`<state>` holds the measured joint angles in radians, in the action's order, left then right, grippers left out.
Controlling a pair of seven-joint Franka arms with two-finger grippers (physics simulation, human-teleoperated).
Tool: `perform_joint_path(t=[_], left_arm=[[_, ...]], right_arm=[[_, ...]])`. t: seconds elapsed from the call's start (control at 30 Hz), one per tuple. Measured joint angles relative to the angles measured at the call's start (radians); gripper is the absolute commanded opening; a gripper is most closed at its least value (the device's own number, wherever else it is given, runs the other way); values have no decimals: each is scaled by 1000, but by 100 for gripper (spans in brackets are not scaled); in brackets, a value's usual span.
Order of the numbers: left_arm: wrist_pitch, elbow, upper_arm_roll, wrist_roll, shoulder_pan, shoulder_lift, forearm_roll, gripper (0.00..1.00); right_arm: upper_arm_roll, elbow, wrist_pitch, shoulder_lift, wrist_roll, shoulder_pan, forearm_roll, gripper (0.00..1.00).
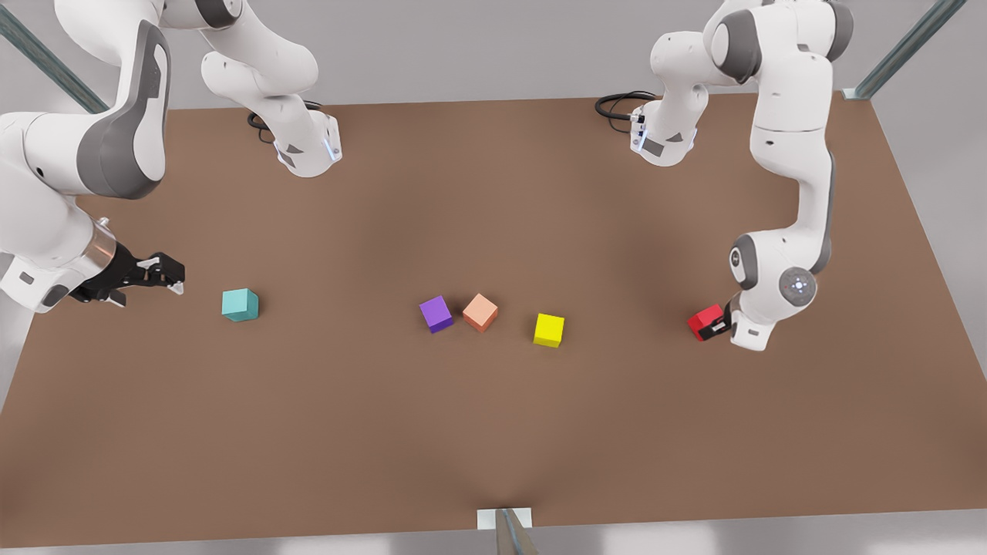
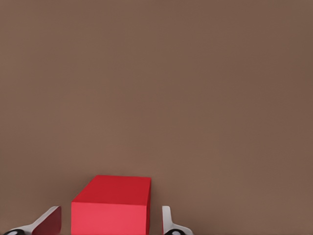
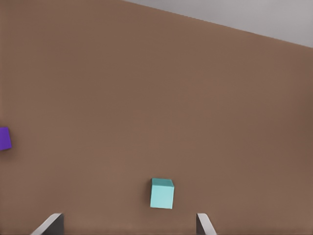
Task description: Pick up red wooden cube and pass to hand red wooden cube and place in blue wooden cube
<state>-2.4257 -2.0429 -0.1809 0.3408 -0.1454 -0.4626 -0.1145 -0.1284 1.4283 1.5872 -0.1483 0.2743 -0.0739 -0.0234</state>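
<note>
While right gripper (image 1: 166, 276) waits open, left gripper (image 1: 715, 324) straddles red wooden cube (image 1: 705, 320)

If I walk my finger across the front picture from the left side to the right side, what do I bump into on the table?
Right gripper → blue wooden cube → purple cube → salmon-orange cube → yellow cube → red wooden cube, with the left gripper around it.

The right gripper (image 3: 129, 225) hangs over the brown table (image 3: 146, 88), its two fingertips (image 3: 51, 223) spread wide apart and empty. Between them — a little farther out on the surface — sits the blue wooden cube (image 3: 162, 194) (teal in colour). A purple cube (image 3: 4, 138) lies partly cut off at the frame's edge, well apart from it.
</note>
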Motion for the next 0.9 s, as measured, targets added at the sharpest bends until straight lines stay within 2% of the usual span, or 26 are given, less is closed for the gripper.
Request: perform_joint_path(t=[0.3,0.37,0.4,0.5,0.6,0.7,0.77,0.9], left_arm=[[-22,-3,1,31,-5,-58,1,100],[-23,-4,1,37,-8,-61,1,66],[-23,-4,1,40,-10,-62,3,59],[-24,-2,1,57,-11,-63,11,58],[-17,30,29,76,-19,-47,14,61],[107,234,62,94,-18,-42,13,61],[250,465,139,111,-16,-73,-35,61],[441,784,505,165,-21,-261,-180,61]], right_arm=[[0,0,-20,0,0,0,1,100],[0,0,-23,0,-1,0,1,100],[0,0,-24,0,-1,0,1,100],[0,0,-27,-1,0,0,1,100],[0,0,-30,-1,0,0,0,100],[1,-1,-30,-2,0,0,0,100],[1,-3,-30,-5,1,0,2,100],[25,-10,-19,-103,32,-48,106,100]])
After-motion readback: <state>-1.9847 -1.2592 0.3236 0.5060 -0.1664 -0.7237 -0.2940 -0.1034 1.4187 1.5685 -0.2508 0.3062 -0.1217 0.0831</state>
